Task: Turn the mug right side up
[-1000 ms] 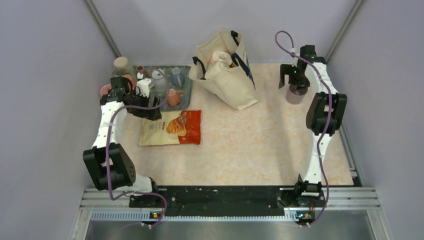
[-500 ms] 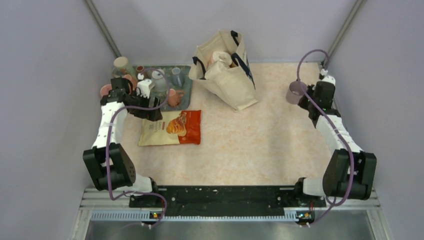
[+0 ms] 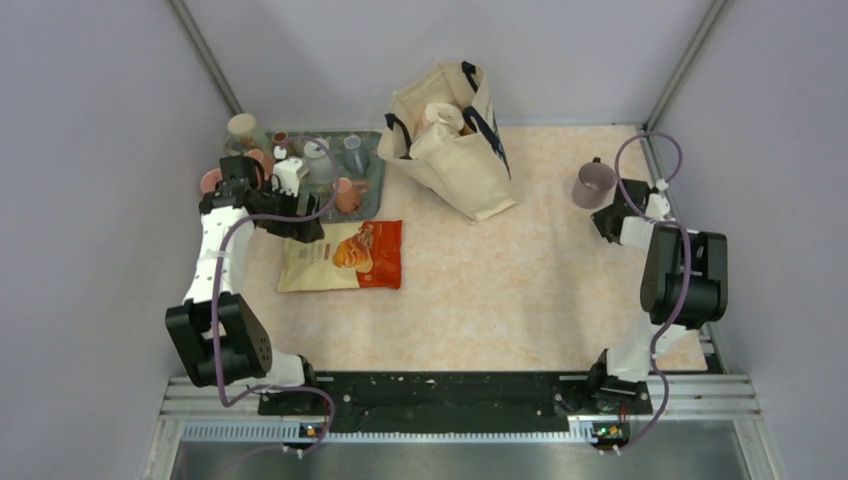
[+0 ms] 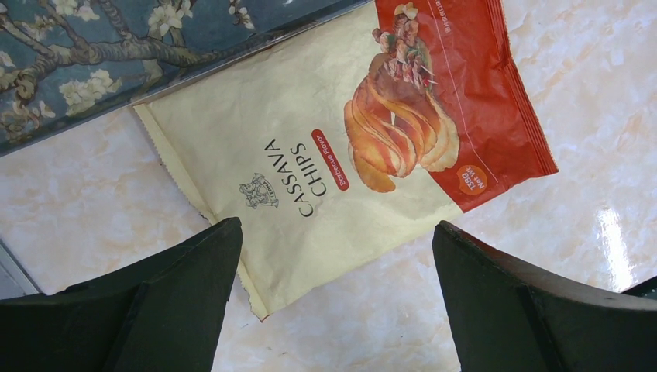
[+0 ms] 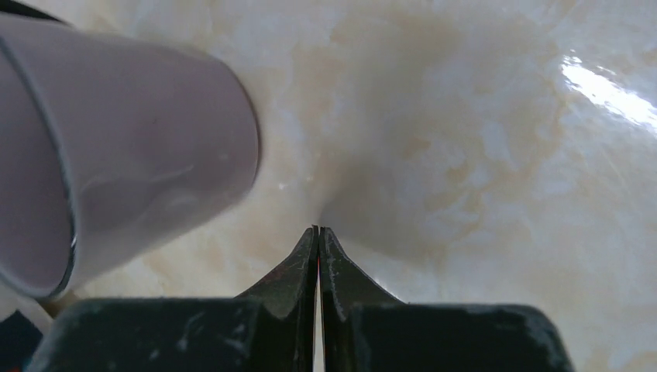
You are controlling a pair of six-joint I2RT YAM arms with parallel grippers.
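The mug [image 3: 593,185], pale lilac, stands on the worktop [image 3: 520,290] at its far right, mouth up in the top view, with its dark handle turned toward the far side. Nothing touches it. The right fingers [image 5: 325,252] lie just near and in front of it, low over the worktop. They are pressed together tip to tip with nothing between them. In the right wrist view the mug fills the left of the picture, its side wall and part of its rim showing, clear of the closed tips, and the bare marbled worktop lies beyond.

On the left side, the left fingers [image 3: 303,229] hang over the far edge of a bag of cassava chips [image 3: 342,255]. They are spread wide and grip nothing. The left wrist view looks down between the two dark tips at the cream and red bag, which lies flat. The bag's far edge sits just beside a tray [image 3: 372,190] with a blossom pattern. The tray sits at the far left and carries several small cups [image 3: 346,193] and containers. Some are pink and one is pale blue.

A cream tote bag [image 3: 455,150] with dark handles stands at the far middle, stuffed and leaning to the right, well apart from the mug.
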